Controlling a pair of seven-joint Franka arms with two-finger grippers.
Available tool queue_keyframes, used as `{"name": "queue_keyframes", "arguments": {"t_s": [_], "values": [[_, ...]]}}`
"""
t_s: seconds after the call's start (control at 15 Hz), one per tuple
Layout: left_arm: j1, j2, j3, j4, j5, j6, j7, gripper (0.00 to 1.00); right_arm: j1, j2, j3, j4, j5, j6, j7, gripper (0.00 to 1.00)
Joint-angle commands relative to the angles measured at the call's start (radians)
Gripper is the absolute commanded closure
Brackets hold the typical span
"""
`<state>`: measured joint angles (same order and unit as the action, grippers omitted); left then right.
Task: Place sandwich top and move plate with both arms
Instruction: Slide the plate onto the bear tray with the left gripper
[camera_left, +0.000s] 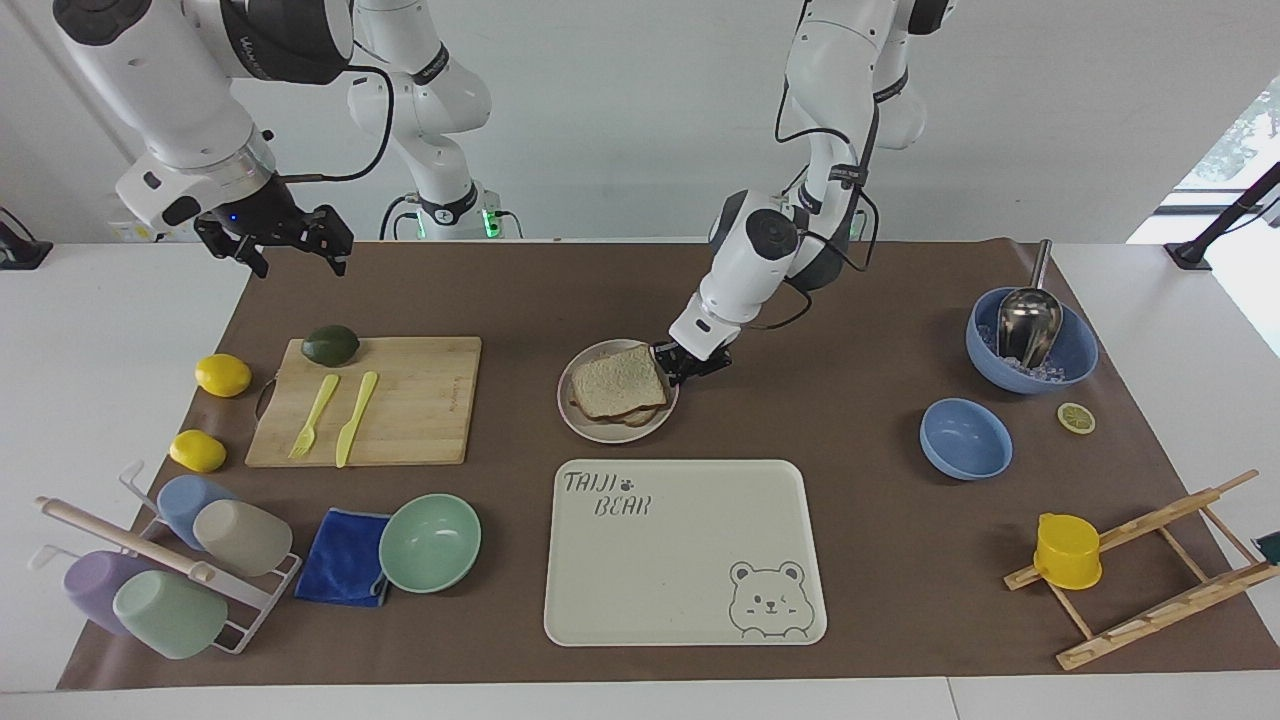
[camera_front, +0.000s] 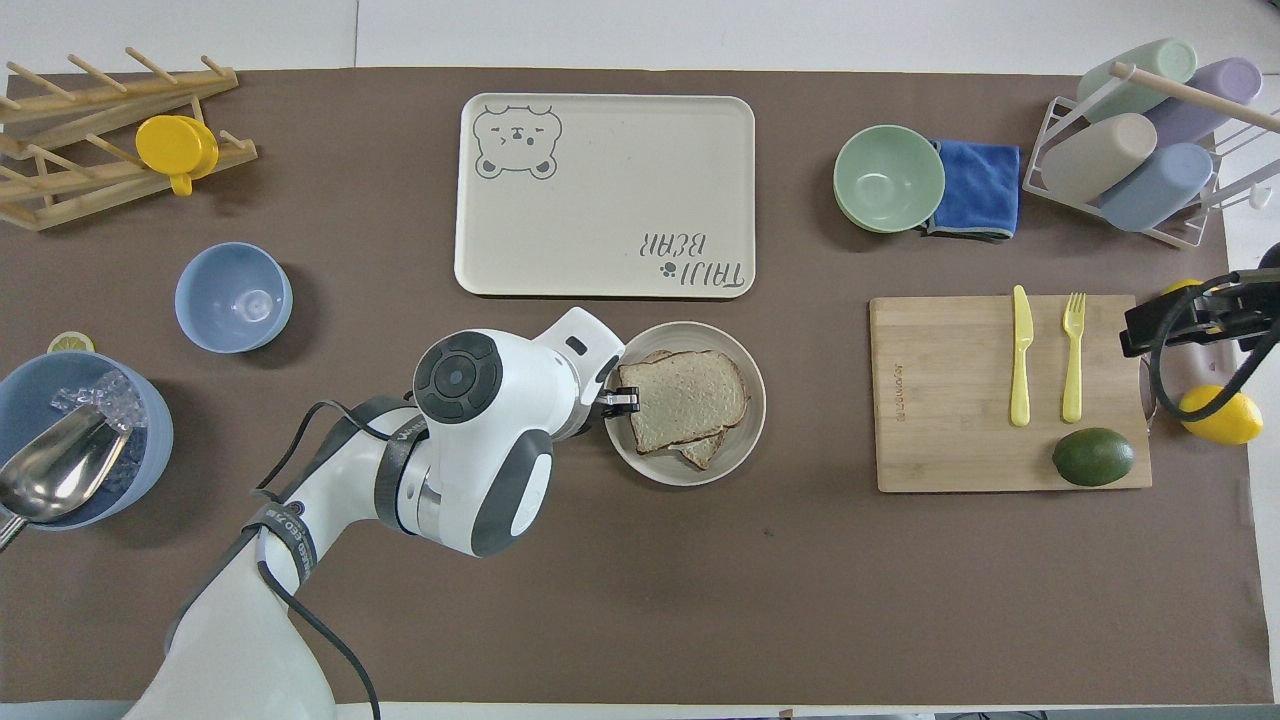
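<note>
In the facing view we see the left claw (camera_left: 676, 368) down at the edge of the plate (camera_left: 590, 428) toward the left arm's end, its tips closed on the plate's rim. The sandwich top (camera_left: 617, 381) lies on the plate over a second slice. The plate sits mid-tabletop, nearer to the robots than the tray (camera_left: 684, 550). Our right claw (camera_left: 291, 252) waits spread wide above the tabletop, over the mat's edge near the cutting board (camera_left: 420, 400).

From overhead, we find the left claw (camera_front: 622, 401) pinching the plate (camera_front: 745, 440) rim beside the sandwich top (camera_front: 688, 398); the right claw (camera_front: 1185, 318) shows at the edge.
</note>
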<state>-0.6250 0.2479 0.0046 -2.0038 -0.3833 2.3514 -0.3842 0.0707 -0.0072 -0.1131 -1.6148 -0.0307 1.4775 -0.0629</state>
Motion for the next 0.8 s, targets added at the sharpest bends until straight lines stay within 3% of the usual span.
{"name": "queue_keyframes", "arguments": {"t_s": [0.0, 0.2, 0.4, 0.74], "values": [[0.080, 0.005, 0.002, 0.176, -0.025, -0.191, -0.002, 1.00, -0.009, -0.013, 0.009, -0.007, 0.000, -0.008, 0.018, 0.00], [0.143, 0.062, 0.006, 0.339, -0.062, -0.273, -0.012, 1.00, -0.009, -0.013, 0.009, -0.007, 0.000, -0.008, 0.018, 0.00], [0.194, 0.118, 0.011, 0.416, -0.065, -0.277, -0.018, 1.00, -0.009, -0.013, 0.009, -0.007, 0.000, -0.008, 0.018, 0.00], [0.241, 0.341, 0.076, 0.663, -0.060, -0.300, -0.047, 1.00, -0.009, -0.013, 0.009, -0.007, 0.000, -0.008, 0.018, 0.00]]}}
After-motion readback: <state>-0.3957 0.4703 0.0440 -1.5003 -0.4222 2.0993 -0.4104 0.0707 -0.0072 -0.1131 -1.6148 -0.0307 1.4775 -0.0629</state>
